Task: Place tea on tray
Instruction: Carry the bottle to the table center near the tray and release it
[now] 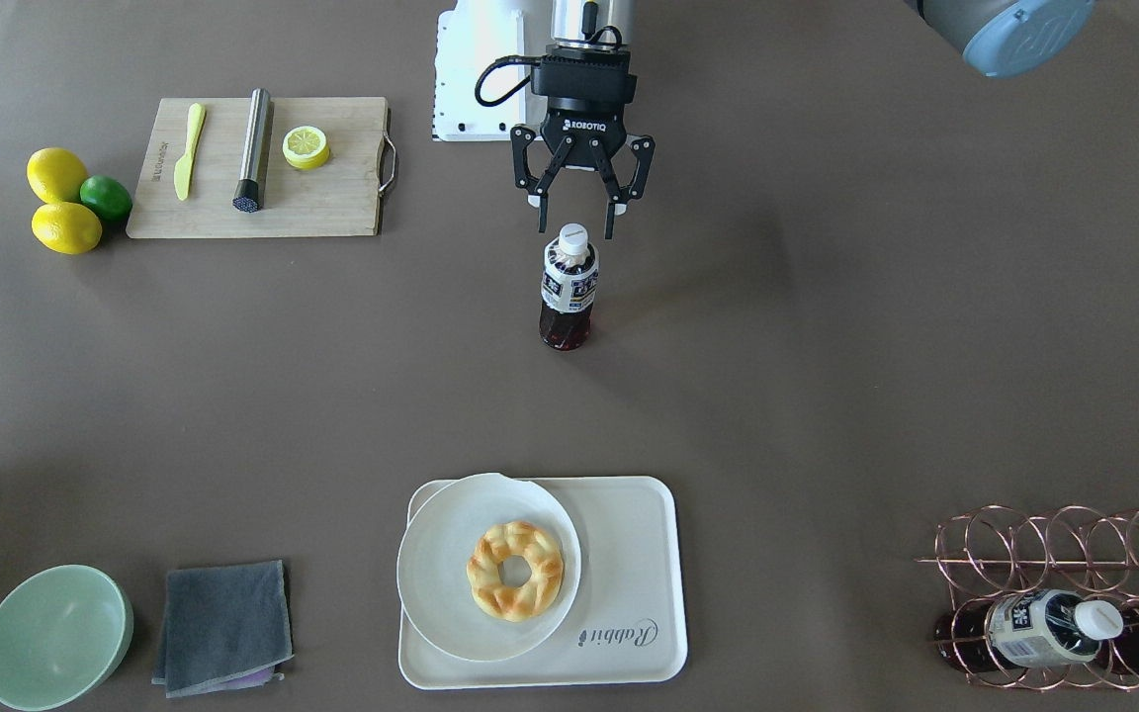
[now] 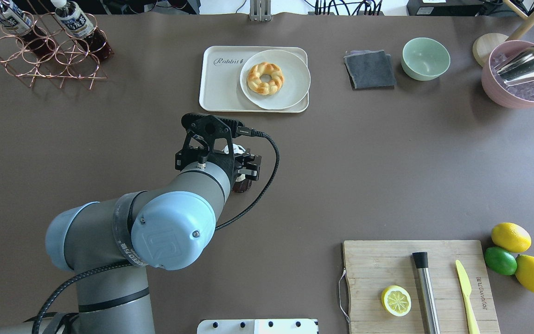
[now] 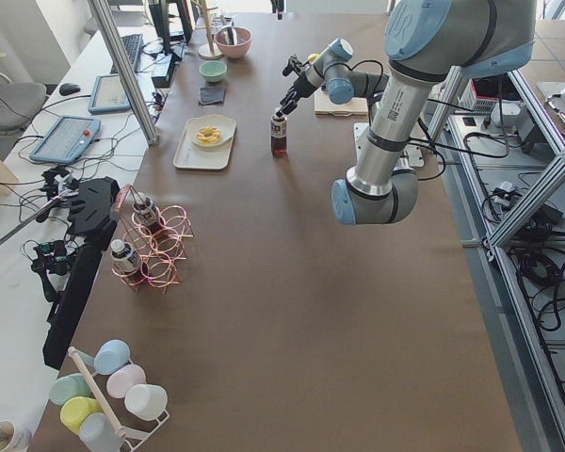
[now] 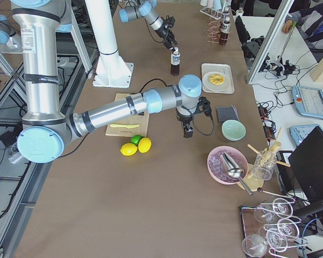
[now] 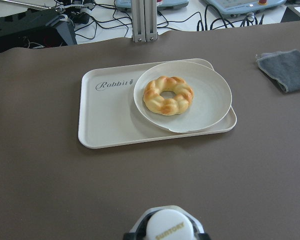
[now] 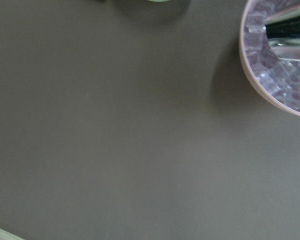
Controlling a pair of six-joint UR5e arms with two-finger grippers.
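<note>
The tea [image 1: 569, 287] stands upright on the brown table, mid-table; its white cap shows at the bottom of the left wrist view [image 5: 166, 227]. My left gripper [image 1: 577, 225] is open, with its fingers on either side of the cap at about cap height and not closed on it. The cream tray [image 1: 629, 564] with "Rabbit" lettering lies farther out from the robot, beyond the bottle [image 5: 105, 115]. A round white plate [image 1: 441, 554] with a doughnut [image 1: 515, 571] fills one half of it. My right gripper [image 4: 187, 130] hovers over bare table near the pink bowl; I cannot tell its state.
A copper wire rack [image 1: 1064, 593] with two more tea bottles stands at the table's far corner on my left. A cutting board [image 1: 332, 198] with a knife, a metal rod and a half lemon, plus lemons and a lime, is near the base. A green bowl [image 1: 55, 638], a grey cloth [image 1: 223, 628] and a pink ice bowl [image 2: 492, 83] are also out.
</note>
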